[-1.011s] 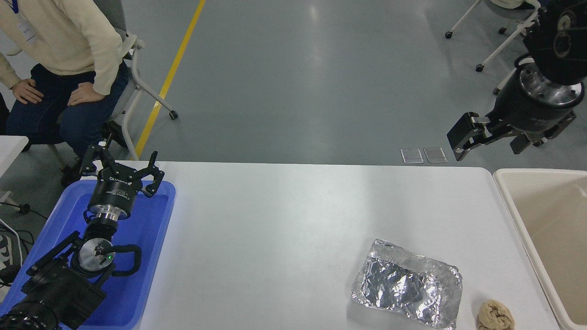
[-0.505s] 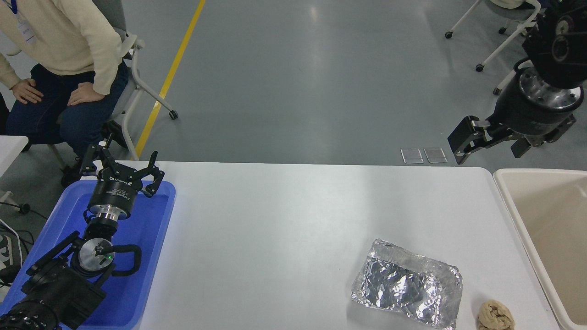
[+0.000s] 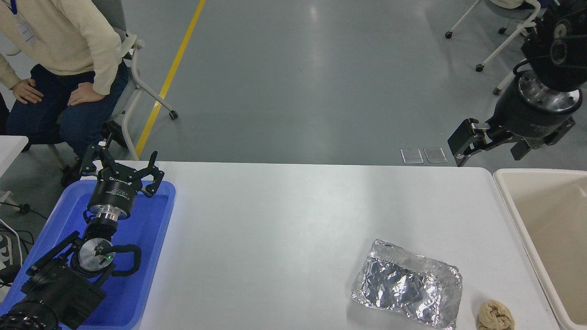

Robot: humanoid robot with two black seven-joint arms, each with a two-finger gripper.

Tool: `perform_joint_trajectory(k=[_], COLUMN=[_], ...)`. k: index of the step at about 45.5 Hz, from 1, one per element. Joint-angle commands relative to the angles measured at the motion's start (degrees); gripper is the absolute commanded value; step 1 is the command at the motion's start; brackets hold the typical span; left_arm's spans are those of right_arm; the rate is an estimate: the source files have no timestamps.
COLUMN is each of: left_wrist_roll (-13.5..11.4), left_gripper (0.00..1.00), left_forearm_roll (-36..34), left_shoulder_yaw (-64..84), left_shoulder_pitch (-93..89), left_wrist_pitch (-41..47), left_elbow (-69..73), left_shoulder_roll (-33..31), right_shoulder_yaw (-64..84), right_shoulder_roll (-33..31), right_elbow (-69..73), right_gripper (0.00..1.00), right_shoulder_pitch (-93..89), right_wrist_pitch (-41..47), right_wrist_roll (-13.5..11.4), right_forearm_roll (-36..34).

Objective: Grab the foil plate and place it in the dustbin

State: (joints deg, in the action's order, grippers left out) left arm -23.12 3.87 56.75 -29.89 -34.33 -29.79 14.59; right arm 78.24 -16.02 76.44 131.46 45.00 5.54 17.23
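Observation:
The foil plate (image 3: 407,290) is a wrinkly silver tray lying flat on the white table near its front right. The dustbin (image 3: 510,202) is a beige tub at the right edge of the picture, beside the table. My right gripper (image 3: 490,147) hangs open and empty high at the upper right, over the table's far right corner, well behind the foil plate and just left of the dustbin's far end. My left gripper (image 3: 122,166) is parked open over the blue tray at the lower left.
A blue tray (image 3: 156,238) lies at the table's left end under my left arm. A small tan lumpy ball (image 3: 495,316) sits right of the foil plate at the front edge. A person (image 3: 64,55) sits at the far left. Wheeled chairs stand on the floor behind.
My right gripper has drifted slightly toward the front and turned a little. The foil plate, the ball and the left arm have not moved.

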Motion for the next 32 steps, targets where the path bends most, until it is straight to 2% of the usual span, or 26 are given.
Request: perform_joint_trajectory(k=[1, 17, 32], left_wrist_roll=[0.0, 0.0, 0.0], left_gripper=[1.0, 1.0, 1.0], left_forearm_roll=[-0.01, 0.08, -0.01], left_shoulder_yaw=[0.11, 0.12, 0.12], left_shoulder_pitch=[0.01, 0.01, 0.01], left_wrist_pitch=[-0.04, -0.04, -0.04], left_elbow=[0.0, 0.0, 0.0], left_shoulder_roll=[0.0, -0.09, 0.0], right_shoulder_yaw=[-1.42, -0.89, -4.23], right_shoulder_roll=[0.46, -0.15, -1.99], right_elbow=[0.02, -0.15, -1.03], right_gripper=[1.0, 1.0, 1.0], right_shoulder_pitch=[-2.43, -5.68, -16.31], right_wrist_pitch=[0.0, 0.0, 0.0], right_wrist_roll=[0.26, 0.26, 0.26], right_forearm_roll=[-0.26, -1.84, -2.72])
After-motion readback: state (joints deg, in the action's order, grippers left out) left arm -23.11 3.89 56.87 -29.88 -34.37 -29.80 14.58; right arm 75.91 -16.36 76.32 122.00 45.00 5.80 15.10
